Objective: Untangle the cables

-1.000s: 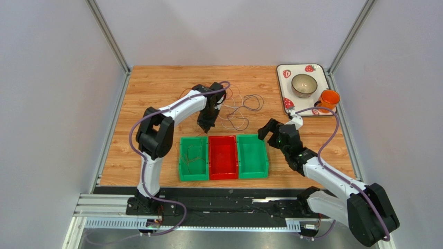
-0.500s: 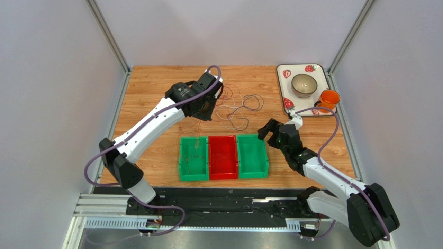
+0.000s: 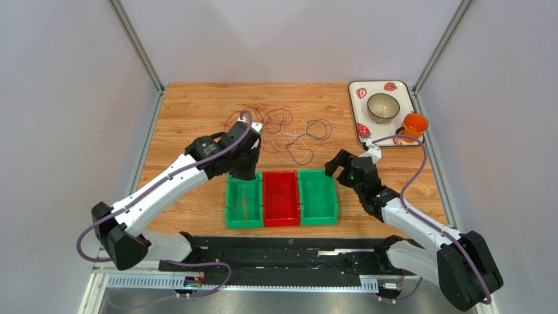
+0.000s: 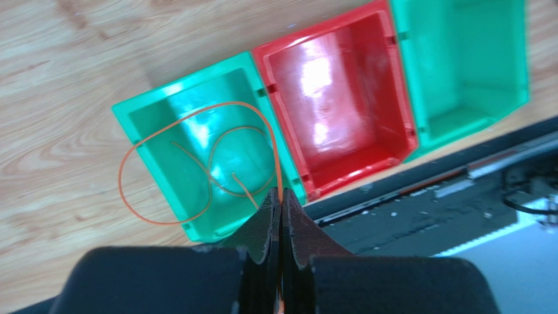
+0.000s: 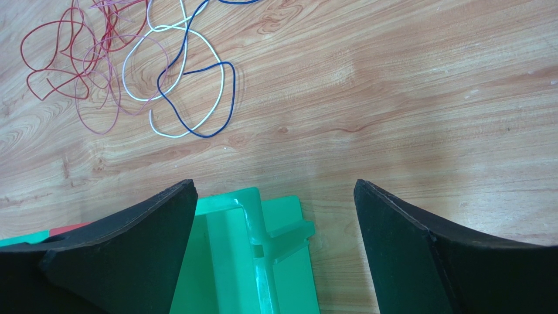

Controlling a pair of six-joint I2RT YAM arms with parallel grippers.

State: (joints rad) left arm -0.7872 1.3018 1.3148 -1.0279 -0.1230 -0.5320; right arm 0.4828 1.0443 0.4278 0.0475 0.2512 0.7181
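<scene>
The cables (image 3: 291, 133) lie as a loose tangle of red, white, pink and dark loops on the wood behind the bins. They also show at the top left of the right wrist view (image 5: 124, 65). My left gripper (image 3: 246, 167) hangs over the left green bin (image 3: 228, 196), shut on a thin orange cable (image 4: 223, 103). That cable loops down into this bin and over its left wall. In the left wrist view my left gripper (image 4: 281, 198) has its jaws pressed together on the strand. My right gripper (image 3: 340, 163) is open and empty over the right green bin's far corner (image 5: 252, 199).
Three bins stand in a row near the front: green, red (image 3: 281, 196), green (image 3: 319, 196). A strawberry-print tray (image 3: 357, 111) at the back right holds a bowl (image 3: 382, 106); an orange cup (image 3: 414, 124) stands at its edge. Grey walls close in both sides.
My left arm has swung from the cable pile back toward the front, carrying the orange cable over the left green bin. The right arm has not moved.
</scene>
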